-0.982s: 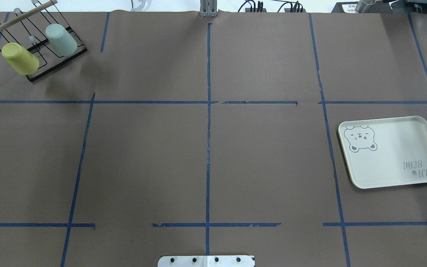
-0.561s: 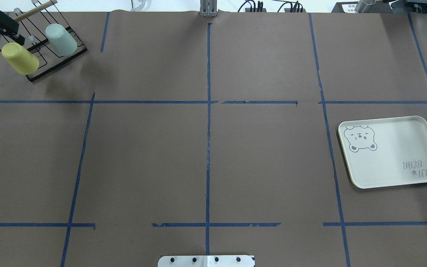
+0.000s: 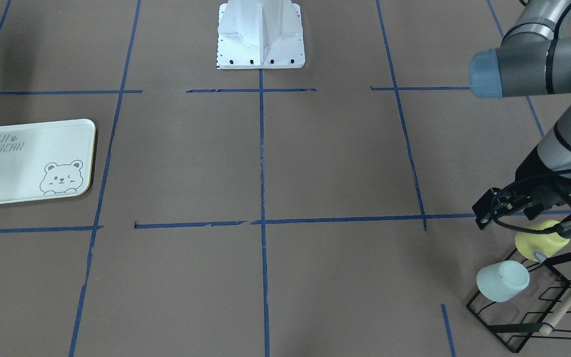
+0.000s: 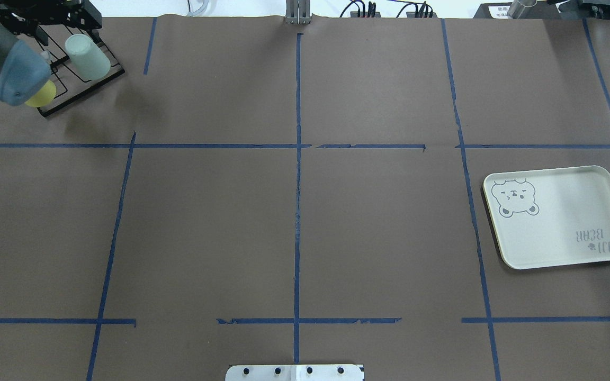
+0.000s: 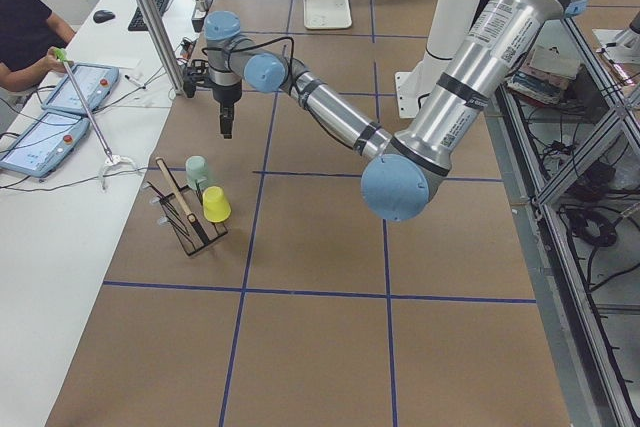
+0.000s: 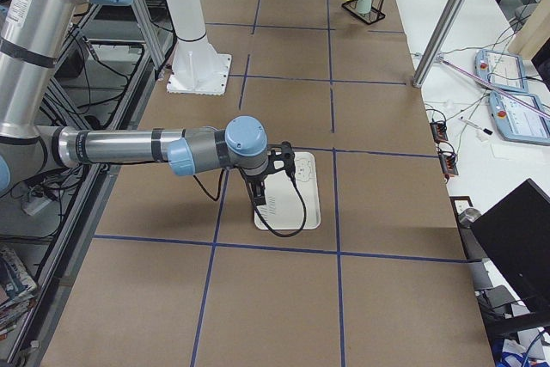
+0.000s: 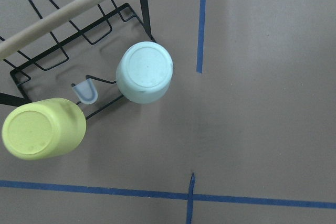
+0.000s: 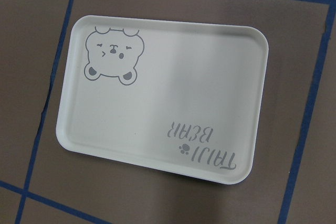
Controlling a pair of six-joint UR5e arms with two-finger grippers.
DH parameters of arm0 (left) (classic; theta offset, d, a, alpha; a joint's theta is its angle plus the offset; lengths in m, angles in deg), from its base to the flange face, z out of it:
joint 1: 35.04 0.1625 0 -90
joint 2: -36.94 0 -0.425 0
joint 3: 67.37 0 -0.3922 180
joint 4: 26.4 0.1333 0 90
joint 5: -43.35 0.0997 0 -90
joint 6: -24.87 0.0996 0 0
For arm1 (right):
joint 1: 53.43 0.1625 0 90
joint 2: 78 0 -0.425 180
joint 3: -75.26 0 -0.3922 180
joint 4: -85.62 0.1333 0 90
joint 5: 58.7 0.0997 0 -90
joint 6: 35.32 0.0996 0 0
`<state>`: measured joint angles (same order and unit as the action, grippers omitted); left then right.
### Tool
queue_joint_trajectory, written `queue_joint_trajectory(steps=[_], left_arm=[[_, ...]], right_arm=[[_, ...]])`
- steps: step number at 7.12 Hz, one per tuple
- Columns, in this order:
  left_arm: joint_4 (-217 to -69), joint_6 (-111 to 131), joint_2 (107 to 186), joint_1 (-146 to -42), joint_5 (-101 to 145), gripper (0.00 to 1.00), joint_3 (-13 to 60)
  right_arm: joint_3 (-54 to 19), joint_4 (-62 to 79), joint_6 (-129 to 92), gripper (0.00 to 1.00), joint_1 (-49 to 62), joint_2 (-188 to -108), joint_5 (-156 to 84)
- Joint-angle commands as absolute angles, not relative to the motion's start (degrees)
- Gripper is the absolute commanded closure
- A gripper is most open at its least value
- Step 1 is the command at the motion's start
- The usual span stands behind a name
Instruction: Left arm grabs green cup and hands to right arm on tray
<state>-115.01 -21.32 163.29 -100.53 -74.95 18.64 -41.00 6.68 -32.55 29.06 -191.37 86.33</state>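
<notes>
Since the green cup [image 7: 144, 72] looks like smooth thin plastic, I think it is light, stiff and a bit slippery, so squeeze it softly on its round sides; it sits bottom up on the black wire rack [image 4: 85, 92] in the upper left of the overhead view, just beside the yellow cup [image 7: 43, 128]; the left gripper [image 5: 226, 129] hangs above the rack and does not touch the cup; its fingers are wide apart; the right gripper [image 6: 260, 199] hangs over the tray [image 4: 564, 222] at the right side, and its fingers are wide apart too.
</notes>
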Motion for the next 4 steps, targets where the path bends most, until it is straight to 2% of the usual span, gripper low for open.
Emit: queue_joint_trajectory(steps=[1,4], left_arm=[[-120.57,-21.27,167.98,-99.47,-65.42,0.00,6.94],[-128.79,-22.06,170.09,-99.64,-65.29,0.00,-3.37]], right_arm=[[-40.93,6.61,-32.42,0.00,28.93,-191.55,86.76],[-40.58,6.61,-32.59,0.00,28.84,-191.64,86.76]])
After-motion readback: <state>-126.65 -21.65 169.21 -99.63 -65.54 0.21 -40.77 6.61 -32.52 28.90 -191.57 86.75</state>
